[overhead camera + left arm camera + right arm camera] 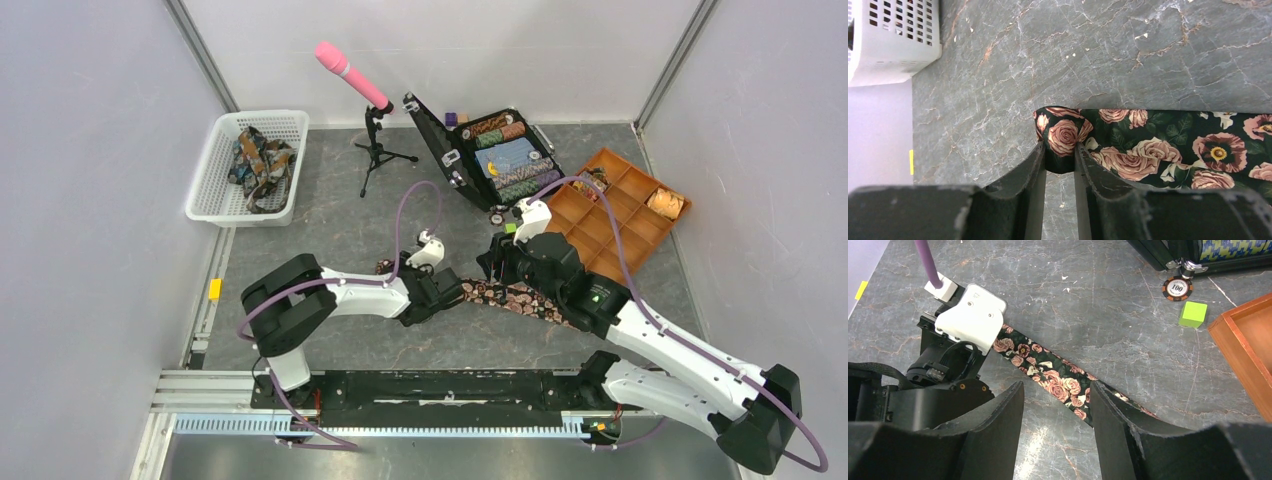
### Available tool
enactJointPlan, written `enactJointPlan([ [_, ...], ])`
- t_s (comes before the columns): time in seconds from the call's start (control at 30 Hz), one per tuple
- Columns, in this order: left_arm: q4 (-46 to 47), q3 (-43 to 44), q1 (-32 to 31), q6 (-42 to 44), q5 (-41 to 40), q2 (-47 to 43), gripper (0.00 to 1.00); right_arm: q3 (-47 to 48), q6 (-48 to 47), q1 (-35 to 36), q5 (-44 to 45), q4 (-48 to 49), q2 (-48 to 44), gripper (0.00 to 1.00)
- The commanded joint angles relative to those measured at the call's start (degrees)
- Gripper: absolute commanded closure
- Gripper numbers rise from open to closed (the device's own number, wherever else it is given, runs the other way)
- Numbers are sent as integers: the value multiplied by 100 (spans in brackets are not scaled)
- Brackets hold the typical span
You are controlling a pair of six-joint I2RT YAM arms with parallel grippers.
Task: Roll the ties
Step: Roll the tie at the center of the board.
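A dark tie with pink roses (510, 298) lies flat across the middle of the table as a long strip. My left gripper (1060, 150) is shut on its folded-over left end; the fold bulges between the two fingers. The rest of the tie (1158, 145) runs off to the right. My right gripper (1055, 387) hovers open above the middle of the strip (1048, 376), nothing between its fingers, its right finger (1108, 410) covering part of the tie. In the top view the left gripper (445, 292) and right gripper (497, 262) stand close together.
More ties are heaped in a white basket (222, 190) at the back left. A pink microphone on a tripod (355, 75), an open case of poker chips (455, 165) and a wooden tray (620, 205) stand behind. A loose chip (1178, 288) and green cube (1193, 314) lie nearby.
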Motion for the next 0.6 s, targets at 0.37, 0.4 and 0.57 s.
enactJointPlan([
  [0.37,-863,771,-316,-489,-362,846,68,230,-29,-22,173,94,-137,40],
  [0.4,-863,786,-322,-487,-320,884,68,226,-21,-29,169,86,-137,40],
  [0.57,-869,838,-318,-518,-123,1025,67,211,-38,-36,179,83,-171,37],
])
